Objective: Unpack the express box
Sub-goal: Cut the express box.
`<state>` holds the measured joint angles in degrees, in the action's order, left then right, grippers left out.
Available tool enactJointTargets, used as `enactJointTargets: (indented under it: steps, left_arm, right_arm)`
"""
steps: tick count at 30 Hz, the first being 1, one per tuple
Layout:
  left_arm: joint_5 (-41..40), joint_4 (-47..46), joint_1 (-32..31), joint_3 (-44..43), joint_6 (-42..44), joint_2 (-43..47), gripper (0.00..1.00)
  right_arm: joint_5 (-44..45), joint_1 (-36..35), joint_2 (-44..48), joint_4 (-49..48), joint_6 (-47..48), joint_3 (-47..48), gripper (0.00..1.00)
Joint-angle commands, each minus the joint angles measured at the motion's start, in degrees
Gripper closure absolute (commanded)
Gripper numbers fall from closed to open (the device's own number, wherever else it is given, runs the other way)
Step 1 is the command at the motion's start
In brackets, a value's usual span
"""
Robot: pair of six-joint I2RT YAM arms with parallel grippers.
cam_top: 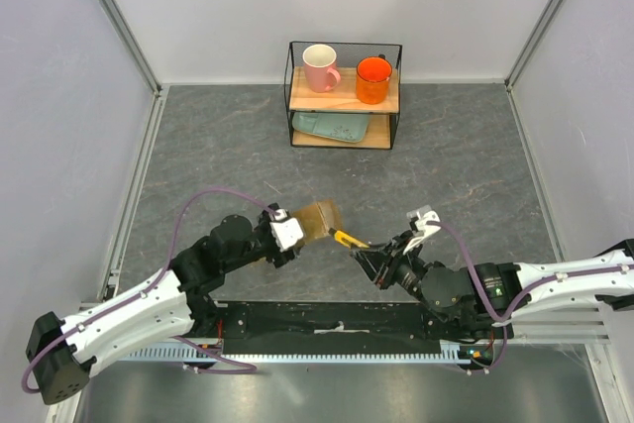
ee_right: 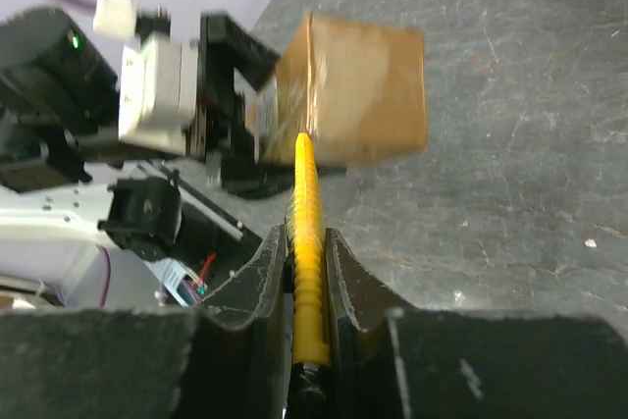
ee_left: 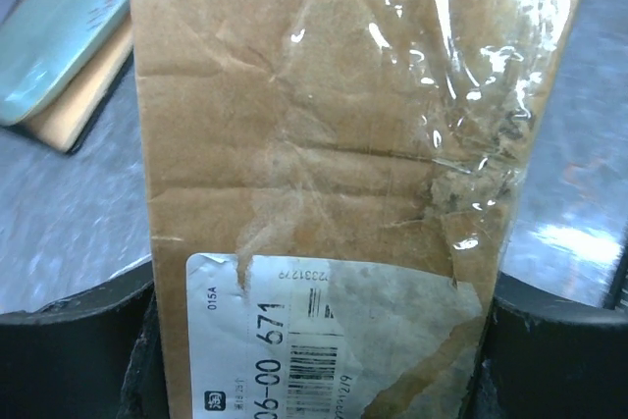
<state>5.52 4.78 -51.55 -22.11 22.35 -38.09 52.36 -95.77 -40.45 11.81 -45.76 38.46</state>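
The express box [cam_top: 320, 218] is brown cardboard with a torn white label [ee_left: 324, 340] and clear tape. My left gripper [cam_top: 297, 229] is shut on it and holds it up near the table's middle front; the box fills the left wrist view [ee_left: 314, 125] between the two fingers. My right gripper [cam_top: 369, 257] is shut on a yellow utility knife [ee_right: 307, 242]. The knife's tip reaches the box's near edge [ee_right: 348, 90] in the right wrist view; it also shows in the top view [cam_top: 347, 239].
A wire shelf [cam_top: 344, 96] stands at the back with a pink mug [cam_top: 320, 67], an orange mug [cam_top: 373, 79] and a pale green tray [cam_top: 332, 127] below. The tray's edge shows in the left wrist view [ee_left: 59, 31]. The table is grey stone [cam_top: 466, 175].
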Motion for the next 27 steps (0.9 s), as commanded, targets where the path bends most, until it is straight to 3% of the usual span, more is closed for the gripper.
enactJointTargets:
  steps: [1,7,12,19,27]
  left_arm:
    - [-14.0,-13.4,3.8,-2.5,-7.7,1.3,0.98]
    - [-11.2,-13.0,3.8,-2.4,-7.5,1.8,0.98]
    - [-1.9,-10.1,3.7,-2.2,-5.3,2.7,0.98]
    - [14.6,-3.4,3.0,-2.1,5.7,3.6,0.98]
    - [22.7,0.4,1.4,-0.1,13.9,4.5,0.98]
  right_arm:
    - [-10.7,-3.6,-0.7,8.8,-1.1,1.8,1.00]
    - [-8.8,-3.7,0.4,10.1,0.2,2.8,1.00]
    - [-6.2,-3.7,1.0,11.8,3.1,6.0,1.00]
    - [-3.1,-3.7,2.7,13.6,11.0,11.9,1.00]
    - [-6.4,-3.7,-1.2,16.4,11.7,14.6,1.00]
